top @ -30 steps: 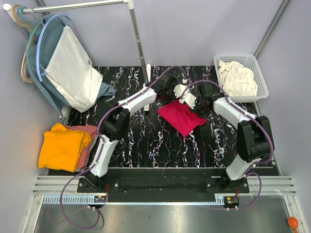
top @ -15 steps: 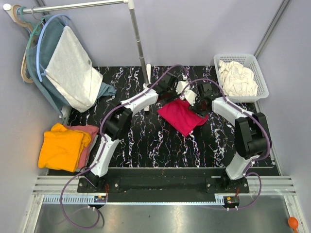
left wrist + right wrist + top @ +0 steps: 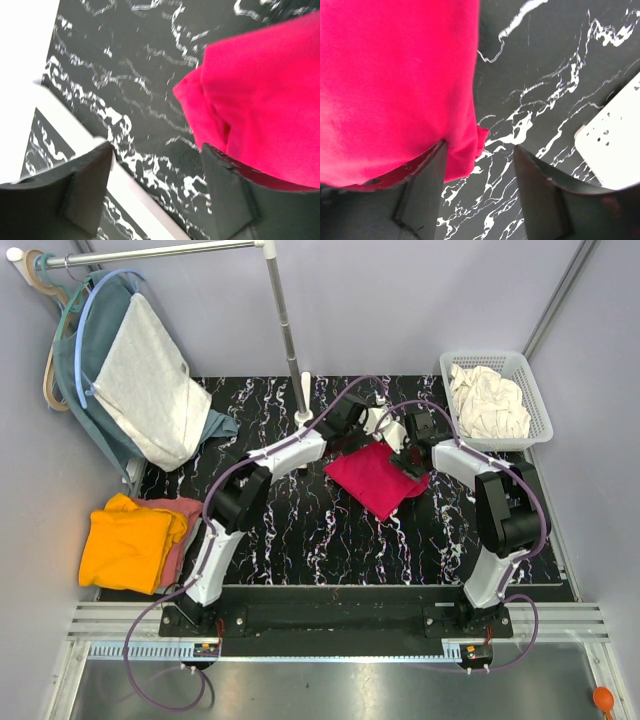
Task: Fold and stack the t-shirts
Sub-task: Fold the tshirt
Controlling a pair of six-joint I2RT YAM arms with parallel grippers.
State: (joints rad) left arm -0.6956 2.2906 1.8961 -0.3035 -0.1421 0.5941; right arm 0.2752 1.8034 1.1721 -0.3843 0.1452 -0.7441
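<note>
Both arms have drawn back toward the top of the overhead frame since a second ago, and their jaws have parted, letting go of the crimson shirt [image 3: 374, 480]. It lies as a folded slab just right of centre on the table [image 3: 300, 530]. The left gripper [image 3: 156, 150] stands released with only bare table between its fingers. The right gripper [image 3: 480, 150] is released too, the shirt's edge lying loose beside one finger, unclamped. At the left edge an orange shirt [image 3: 125, 545] lies on a dusty pink one [image 3: 184, 515], and a cream shirt [image 3: 488, 400] sits in the basket [image 3: 540, 405] at upper right. This looks like the end of a fold on the crimson shirt. Next would likely be carrying it to the left pile, which calls for a fresh grip on both layers so the fold holds.
</note>
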